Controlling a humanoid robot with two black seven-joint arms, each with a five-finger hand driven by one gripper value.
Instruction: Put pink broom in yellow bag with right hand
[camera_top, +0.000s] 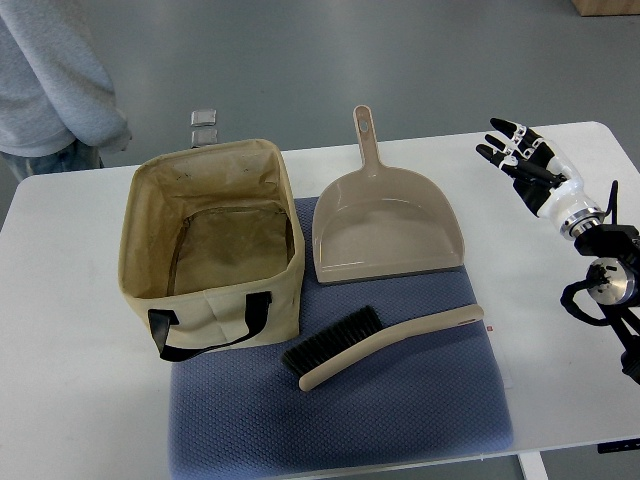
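- Broom (385, 343) lies flat on the blue mat (400, 420), long axis slanting: black bristles lower left, handle tip upper right.
- One broom, one dustpan (388, 232), one open-topped yellow bag (212, 245) just left of them.
- Right hand (522, 160) hovers over the table (60, 330), fingers spread, holding nothing.
- A person's sleeve (55, 75) shows top left.

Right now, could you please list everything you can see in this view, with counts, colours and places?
bag: one, yellowish tan with black handles, open and empty, left on the mat
dustpan: one, pinkish beige, right of the bag
broom: one, pinkish beige with black bristles, lying on the mat in front of the dustpan
mat: one, blue-grey, under all three
table: one, white
metal pieces: two, silver, behind the bag
person: one, grey sleeve, top left
right hand: one, black and white, fingers spread, over the table's right end, holding nothing
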